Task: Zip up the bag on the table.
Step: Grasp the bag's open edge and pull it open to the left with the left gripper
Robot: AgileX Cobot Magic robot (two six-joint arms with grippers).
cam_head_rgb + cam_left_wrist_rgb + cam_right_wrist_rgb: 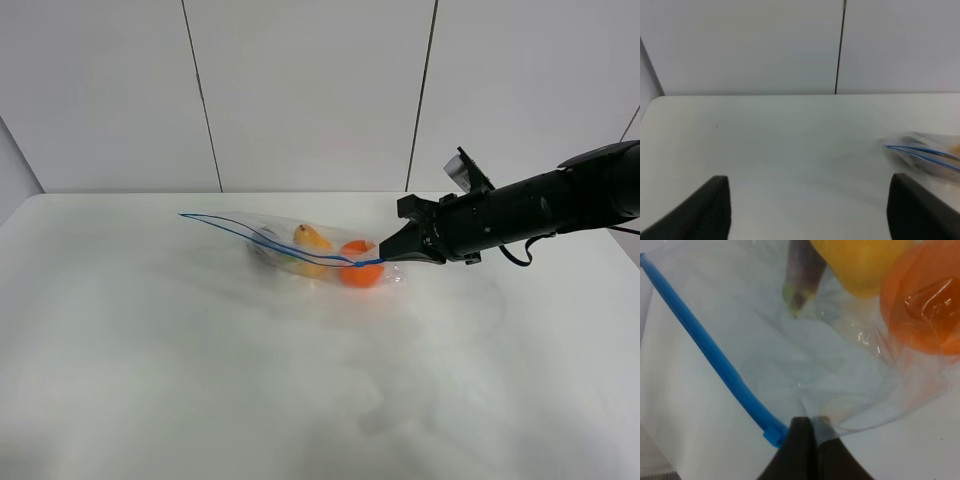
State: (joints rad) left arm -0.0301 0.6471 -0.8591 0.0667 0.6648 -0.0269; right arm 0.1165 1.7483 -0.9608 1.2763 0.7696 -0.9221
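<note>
At table (150,360) centre, high view: clear crinkly rectangular bag (290,248), zip edges parted; right gripper (383,258) at its corner.
Left wrist: left gripper (807,200) spread wide, holding nothing; bag blurred, well apart.
Right wrist: jaws clenched on clear film beside blue zipper strip (705,350) end; yellow, orange, purple produce (865,265) inside.

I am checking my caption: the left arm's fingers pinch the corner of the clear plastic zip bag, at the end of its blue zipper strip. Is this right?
No, the arm is wrong: the right arm's fingers pinch the corner of the clear plastic zip bag, at the end of its blue zipper strip. The right wrist view shows it.
</note>
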